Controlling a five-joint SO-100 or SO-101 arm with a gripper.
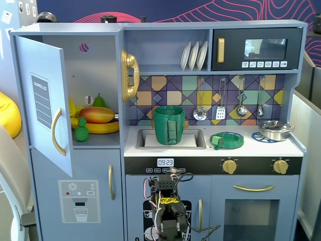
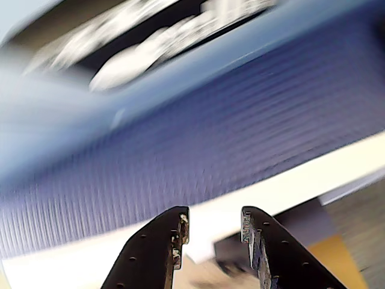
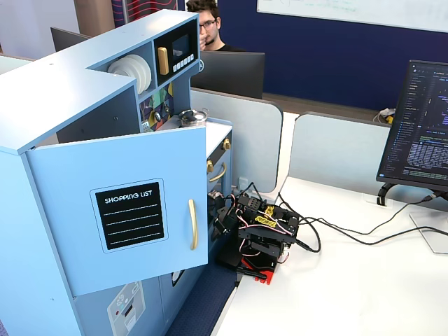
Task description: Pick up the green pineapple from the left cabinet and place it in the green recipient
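Arm: folded low in front of the toy kitchen's base in both fixed views, its wired body against the lower doors, well below the counter.

Gripper (image 2: 212, 232): in the wrist view the two dark fingers stand a little apart with nothing between them; the gap looks moderate, neither wide nor pinched. The rest of that view is smeared blue and white, so what lies just ahead of the fingertips is hard to make out, probably the white table edge and the dark blue mat beyond it.

Green pineapple (image 1: 81, 129): stands upright on the shelf of the left cabinet (image 1: 95, 65), up and to the left of the gripper in a fixed view, well apart from it. It sits at the front edge of the shelf, just beside a banana (image 1: 98, 127) with a mango (image 1: 97, 114) lying on top, and a green pear (image 1: 99, 101) behind.

Cabinet door (image 3: 119, 210): swung fully open, shopping list label facing out, so the shelf is reachable.

Green recipient (image 1: 168, 124): stands upright in the sink (image 1: 193, 139), above the gripper and slightly to the left in that fixed view, mouth open and, as far as can be seen, empty.

Green lid-like dish (image 1: 227, 140): on the counter above and to the right of the gripper, not part of the job.

Done so far: only access; the door is open and the pineapple is untouched.

Left to do: everything that counts, by my judgement: raise the arm to shelf height, reach left, close on the pineapple, carry it right to the sink and drop it into the recipient.
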